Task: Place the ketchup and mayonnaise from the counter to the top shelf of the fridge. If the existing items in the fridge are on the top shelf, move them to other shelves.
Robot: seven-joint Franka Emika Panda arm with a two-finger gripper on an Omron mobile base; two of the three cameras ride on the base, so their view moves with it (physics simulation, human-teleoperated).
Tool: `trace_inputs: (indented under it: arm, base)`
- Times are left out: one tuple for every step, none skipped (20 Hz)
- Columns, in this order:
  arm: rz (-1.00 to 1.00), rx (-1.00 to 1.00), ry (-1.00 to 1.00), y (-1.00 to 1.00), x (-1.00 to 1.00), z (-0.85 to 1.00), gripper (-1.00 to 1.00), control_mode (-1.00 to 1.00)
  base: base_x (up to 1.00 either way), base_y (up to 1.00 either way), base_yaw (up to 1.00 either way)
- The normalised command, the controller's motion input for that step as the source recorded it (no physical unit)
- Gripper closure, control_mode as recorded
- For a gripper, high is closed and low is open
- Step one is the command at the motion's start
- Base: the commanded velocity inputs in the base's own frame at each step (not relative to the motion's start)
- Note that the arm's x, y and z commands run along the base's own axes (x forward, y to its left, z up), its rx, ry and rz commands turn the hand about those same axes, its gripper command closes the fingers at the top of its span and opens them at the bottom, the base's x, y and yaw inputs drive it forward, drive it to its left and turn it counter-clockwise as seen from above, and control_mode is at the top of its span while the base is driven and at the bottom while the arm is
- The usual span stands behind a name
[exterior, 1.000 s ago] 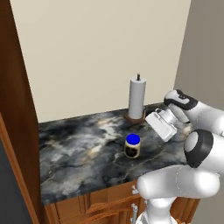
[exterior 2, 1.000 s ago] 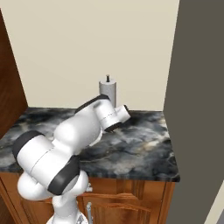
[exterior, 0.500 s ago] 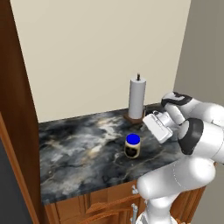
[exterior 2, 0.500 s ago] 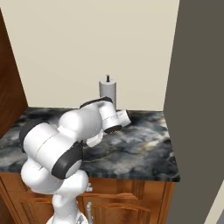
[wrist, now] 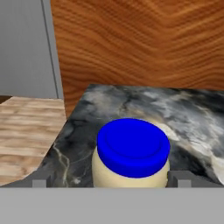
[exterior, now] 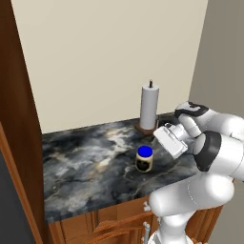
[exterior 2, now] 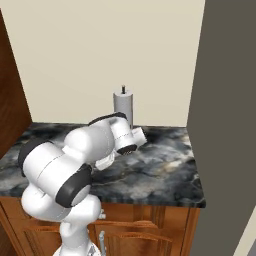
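Observation:
The mayonnaise is a pale jar with a blue lid, standing upright on the dark marble counter. My gripper hovers just right of it and a little above, with the hand tilted toward the jar. In the hand view the jar sits close ahead and centred. The gripper is open, one fingertip on each side of the jar, touching nothing. The ketchup is out of view. The fridge's top shelf is out of view.
A paper towel roll on a wooden stand is at the back of the counter by the wall. A tall grey panel rises at the counter's right end. A wooden cabinet side bounds the left. Drawers lie below.
The hand has eased left and down toward the jar, and the arm's elbow has shifted slightly. The jar has not moved. The jaws stay wide.

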Motion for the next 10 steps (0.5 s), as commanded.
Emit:
trace_inputs:
  arm:
    - [0.00, 0.00, 0.00, 0.00, -0.18, 0.00, -1.00, -1.00]
    - [0.00, 0.00, 0.00, 0.00, -0.19, 0.00, -1.00, -1.00]
    - [0.00, 0.01, 0.00, 0.00, -0.20, 0.00, -1.00, -1.00]
    - [0.00, 0.01, 0.00, 0.00, -0.21, 0.00, -1.00, -1.00]
    - [0.00, 0.00, 0.00, 0.06, -0.19, 0.00, -1.00, -1.00]
    - [0.00, 0.00, 0.00, 0.10, -0.11, 0.00, -1.00, -1.00]
    - [0.00, 0.00, 0.00, 0.14, -0.02, 0.00, -1.00, -1.00]
    - [-0.01, 0.00, 0.00, 0.16, 0.00, 0.00, -1.00, -1.00]
    - [-0.02, 0.00, 0.00, 0.15, 0.00, 0.00, -1.00, -1.00]
    - [-0.03, 0.00, 0.00, 0.09, 0.00, 0.00, -1.00, -1.00]
  base:
    - [0.00, 0.00, 0.00]
    - [0.00, 0.00, 0.00]
    - [0.00, 0.00, 0.00]
    - [0.00, 0.00, 0.00]
    - [0.00, 0.00, 0.00]
    - [0.00, 0.00, 0.00]
    - [0.00, 0.00, 0.00]
    - [0.00, 0.00, 0.00]
    - [0.00, 0.00, 0.00]
    - [0.00, 0.00, 0.00]
